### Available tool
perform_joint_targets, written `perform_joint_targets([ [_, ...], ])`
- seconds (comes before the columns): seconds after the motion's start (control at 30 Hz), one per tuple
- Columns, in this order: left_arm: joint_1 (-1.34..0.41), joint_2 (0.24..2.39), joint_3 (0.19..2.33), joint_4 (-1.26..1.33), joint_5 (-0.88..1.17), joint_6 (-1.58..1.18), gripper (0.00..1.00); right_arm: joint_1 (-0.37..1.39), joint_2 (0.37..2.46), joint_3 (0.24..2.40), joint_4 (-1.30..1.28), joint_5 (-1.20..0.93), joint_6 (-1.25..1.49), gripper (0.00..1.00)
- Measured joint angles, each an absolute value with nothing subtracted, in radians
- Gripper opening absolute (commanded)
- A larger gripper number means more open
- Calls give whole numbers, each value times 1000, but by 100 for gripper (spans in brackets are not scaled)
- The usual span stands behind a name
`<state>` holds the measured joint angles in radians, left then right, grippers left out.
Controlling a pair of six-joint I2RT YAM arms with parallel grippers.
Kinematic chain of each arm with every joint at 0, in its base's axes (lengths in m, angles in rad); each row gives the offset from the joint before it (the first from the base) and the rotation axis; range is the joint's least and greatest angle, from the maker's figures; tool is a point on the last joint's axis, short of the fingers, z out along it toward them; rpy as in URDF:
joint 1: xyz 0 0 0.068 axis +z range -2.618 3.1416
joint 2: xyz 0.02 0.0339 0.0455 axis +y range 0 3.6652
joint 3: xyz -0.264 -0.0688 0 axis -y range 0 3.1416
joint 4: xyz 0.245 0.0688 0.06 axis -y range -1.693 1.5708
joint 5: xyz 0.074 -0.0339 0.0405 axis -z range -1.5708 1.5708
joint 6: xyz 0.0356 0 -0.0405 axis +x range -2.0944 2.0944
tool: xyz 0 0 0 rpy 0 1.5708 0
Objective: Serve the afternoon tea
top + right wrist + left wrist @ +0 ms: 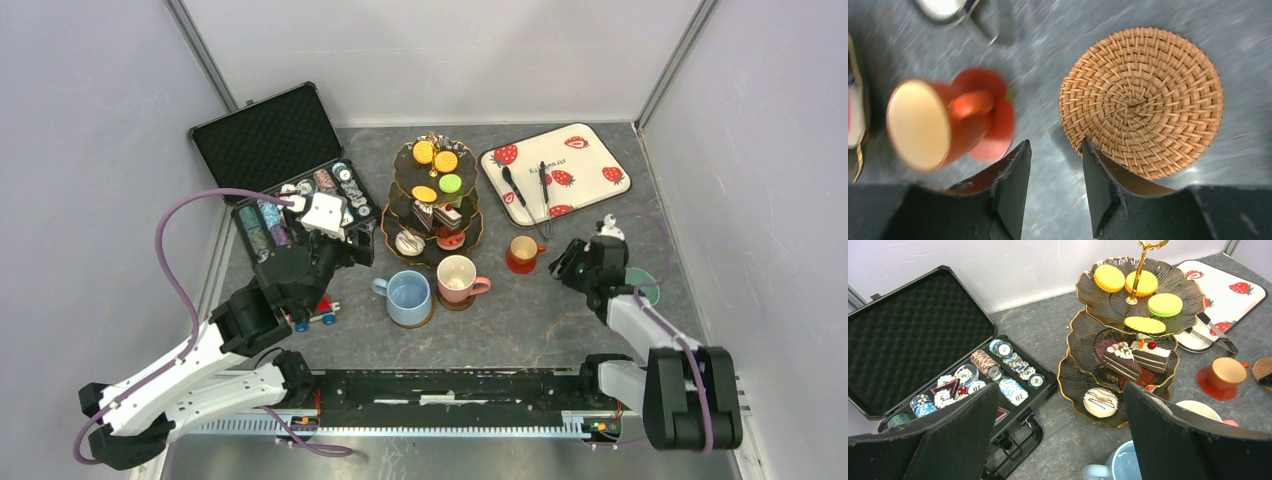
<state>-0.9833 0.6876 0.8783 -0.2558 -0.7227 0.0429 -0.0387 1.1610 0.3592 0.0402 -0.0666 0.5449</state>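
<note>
Standing mid-table, the dark three-tier gold-rimmed stand is carrying the yellow, orange and green toy macarons on top, the cake slices in the middle and a white iced donut at the bottom, so the sweets are looking already served. At its 6 o'clock the blue mug and pink mug are sitting on coasters. At 4 o'clock the small brown mug is resting on a red coaster.

The right gripper is hovering at that mug's 3 o'clock, its jaws holding the bare woven round coaster, which is probably waiting for a mug. The left gripper is hanging wide apart and empty at the stand's 8 o'clock.

The black poker-chip case is crowding 9 o'clock and the strawberry-print tray 2 o'clock. The grey tabletop is lying open toward the near edge.
</note>
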Motion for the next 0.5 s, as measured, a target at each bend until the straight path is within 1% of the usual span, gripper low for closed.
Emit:
perform_joint_targets([
  [0.13,-983,702,878,-256,-723,43,100,85,1037,275,37,-73,593,49],
  [0.27,-983,722,878,-256,-723,43,100,157,908,231,-40,-88,640,50],
  [0.4,-983,743,877,-256,-723,43,100,204,831,236,-158,-113,654,51],
  [0.5,-983,758,877,-256,-724,43,100,215,821,287,-281,-101,621,51],
])
